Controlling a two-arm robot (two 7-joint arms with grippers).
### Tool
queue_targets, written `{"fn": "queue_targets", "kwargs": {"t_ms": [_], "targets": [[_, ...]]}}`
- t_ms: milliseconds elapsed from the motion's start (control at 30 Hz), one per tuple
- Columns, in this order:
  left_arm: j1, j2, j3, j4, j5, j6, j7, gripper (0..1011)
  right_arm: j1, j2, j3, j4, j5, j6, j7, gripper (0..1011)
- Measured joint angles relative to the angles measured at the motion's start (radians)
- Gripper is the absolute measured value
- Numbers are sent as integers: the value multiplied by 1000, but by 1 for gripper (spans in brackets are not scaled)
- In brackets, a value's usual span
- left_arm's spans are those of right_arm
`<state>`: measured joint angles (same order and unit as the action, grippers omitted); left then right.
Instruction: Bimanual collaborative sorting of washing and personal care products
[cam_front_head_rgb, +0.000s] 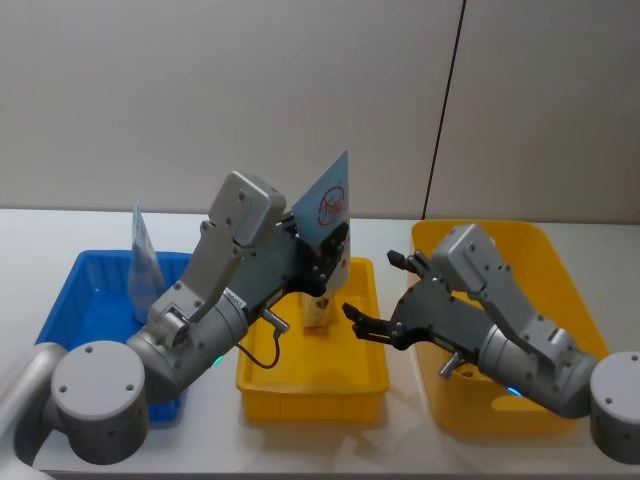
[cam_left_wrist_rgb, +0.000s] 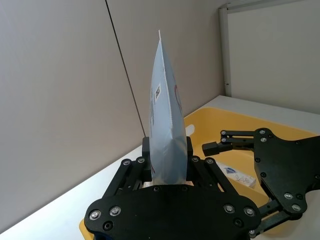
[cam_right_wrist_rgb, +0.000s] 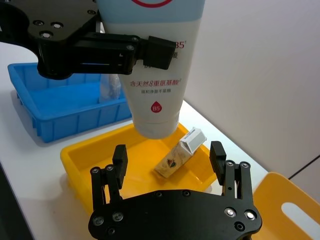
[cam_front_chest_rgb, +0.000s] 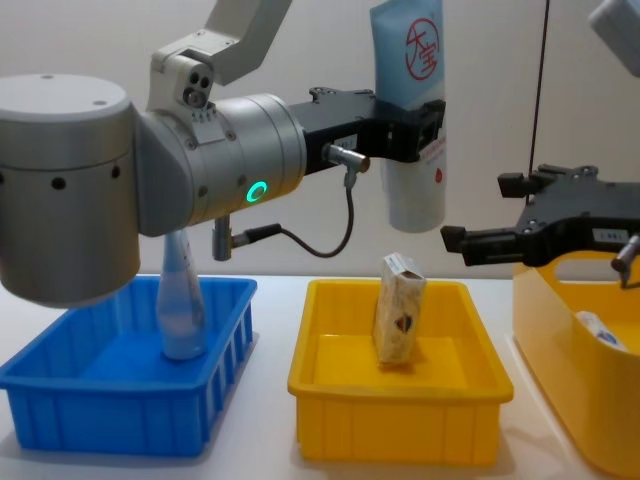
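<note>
A plain grey wall (cam_front_head_rgb: 200, 100) stands behind the white table (cam_front_head_rgb: 30, 250) I work at. Seen from my head, the blue plastic bin (cam_front_chest_rgb: 120, 415) lies at nine o'clock from the small yellow plastic bin (cam_front_chest_rgb: 390, 425), and a pale upright squeeze tube (cam_front_chest_rgb: 182, 310) stands inside it. My left gripper (cam_front_chest_rgb: 415, 125) is clamped on the body of a pale blue-white squeeze tube with a red circle mark (cam_front_chest_rgb: 410, 60), holding it in the air, crimped end up, over the small yellow bin. In my chest view, at six o'clock from that tube, a small beige speckled soft pack with a dark logo (cam_front_chest_rgb: 398, 310) stands on end in the bin, apart from the tube. My right gripper (cam_front_chest_rgb: 478, 210) hangs at three o'clock from the pack, fingers spread wide and holding nothing. Farther toward three o'clock sits the large yellow plastic bin (cam_front_head_rgb: 545, 245). A small white item (cam_front_chest_rgb: 597, 328) lies in it, perhaps another product, though I cannot tell.
</note>
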<state>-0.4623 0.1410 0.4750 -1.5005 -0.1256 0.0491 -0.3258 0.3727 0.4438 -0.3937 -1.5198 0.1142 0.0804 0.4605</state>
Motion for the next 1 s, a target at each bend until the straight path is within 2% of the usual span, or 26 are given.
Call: {"fn": "queue_targets", "kwargs": {"t_ms": [500,1000], "targets": [[0,0,0,0,0,0,0,289,54,-25,-30,86,15,-81,44,1004],[0,0,0,0,0,0,0,289,108,-58,-52,170,12,-132,44,1004]]}}
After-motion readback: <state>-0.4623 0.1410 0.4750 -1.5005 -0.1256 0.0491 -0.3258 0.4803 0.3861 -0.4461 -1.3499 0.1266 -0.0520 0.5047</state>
